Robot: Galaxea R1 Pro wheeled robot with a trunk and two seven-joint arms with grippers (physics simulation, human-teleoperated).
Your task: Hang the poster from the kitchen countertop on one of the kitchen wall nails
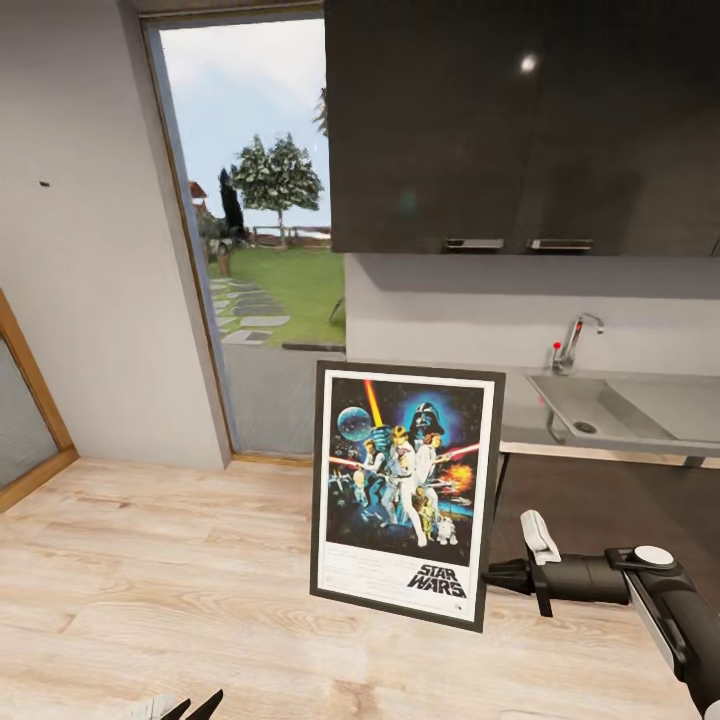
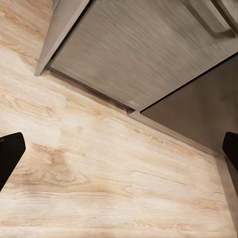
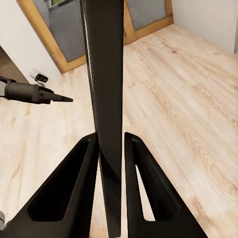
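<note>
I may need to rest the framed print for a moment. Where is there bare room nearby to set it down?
The poster is pinched at its edge in the right gripper jaws. Bare patches: the wooden floor between the window wall and the poster, and the kitchen countertop strip just left of the sink. The sink and tap crowd the rest.
</note>
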